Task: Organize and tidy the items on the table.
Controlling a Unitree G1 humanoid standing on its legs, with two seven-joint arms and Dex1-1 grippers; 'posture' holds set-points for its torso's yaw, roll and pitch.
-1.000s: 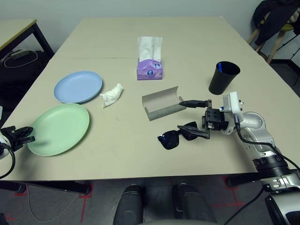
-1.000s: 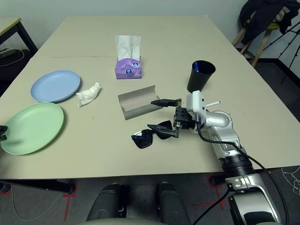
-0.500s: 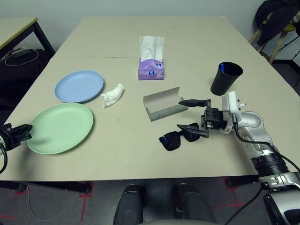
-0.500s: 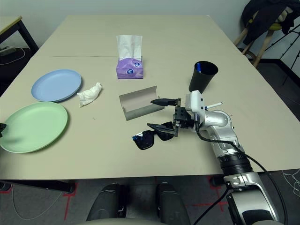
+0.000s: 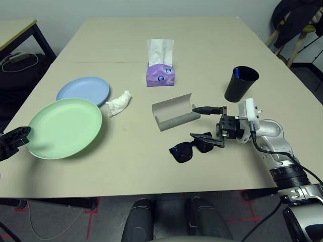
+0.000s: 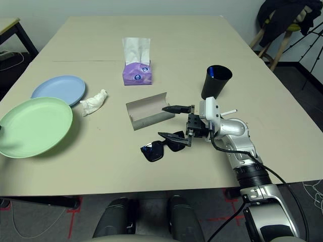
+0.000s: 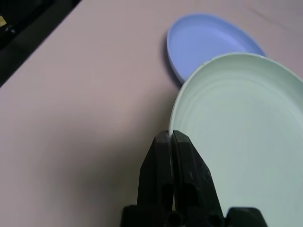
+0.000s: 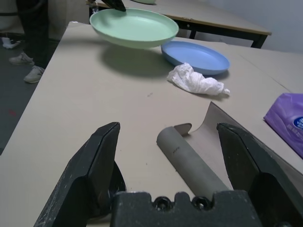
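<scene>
**Mia:** Look over on the left! The left gripper (image 7: 171,142) has its two fingers pinched tight on the near rim of the green plate (image 5: 65,127). The plate is up off the table (image 5: 212,45); you can see its shadow under it in the right wrist view.

**Ben:** I think it's the stacking step. The blue plate (image 5: 83,91) lies flat just behind, and the green one's far edge already hangs over it a bit.

**Mia:** So next it needs to carry the green plate further over the blue one, keep it level, and set it down softly before letting go.

**Ben:** Then there's the white tissue (image 5: 118,103), lying just beside the blue plate. Farther along is the grey glasses case (image 5: 174,111), open, with the black sunglasses (image 5: 194,146) in front of it.

**Mia:** The right gripper (image 5: 204,122) has its fingers wide apart, holding nothing. One finger points at the case, the other sits over the sunglasses.

**Ben:** The black cup (image 5: 241,84) stands behind that arm.

**Mia:** What can't you see?

**Ben:** The left arm is cut off at the edge. Something blue shows inside the cup. It may be the pens, but I can't tell.
</scene>
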